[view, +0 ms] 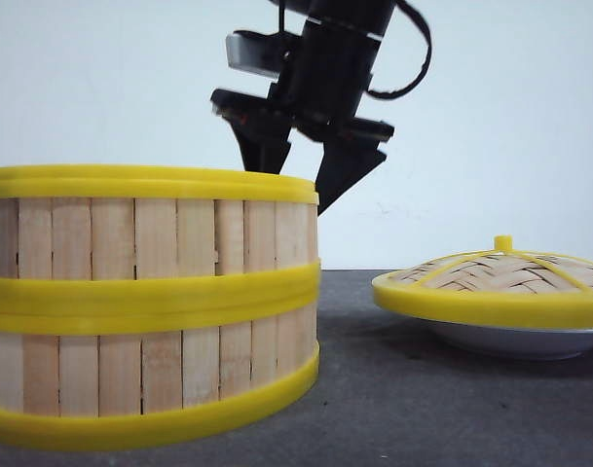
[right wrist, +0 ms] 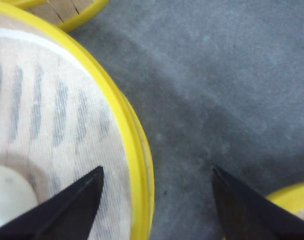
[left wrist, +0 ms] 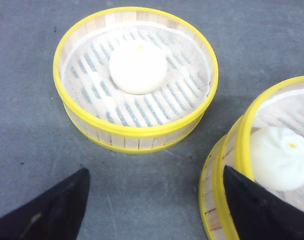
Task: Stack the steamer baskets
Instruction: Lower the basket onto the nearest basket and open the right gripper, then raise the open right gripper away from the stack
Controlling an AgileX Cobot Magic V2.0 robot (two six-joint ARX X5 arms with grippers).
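Observation:
Two steamer baskets stand stacked [view: 150,302] at the near left; the top one holds a white bun [left wrist: 279,157]. A third steamer basket [left wrist: 134,125] sits alone on the table with its own bun [left wrist: 138,66]; the front view does not show it. My right gripper [view: 296,187] hangs open over the stack's right rim [right wrist: 137,150], one finger above the inside and the other outside. My left gripper [left wrist: 154,170] is open and higher up, over bare table between the single basket and the stack [left wrist: 219,200]. It holds nothing.
A domed woven lid [view: 496,282] with a yellow rim and knob rests on a white shallow dish [view: 515,341] at the right. Dark grey table [view: 393,409] lies between the stack and the dish. A white wall stands behind.

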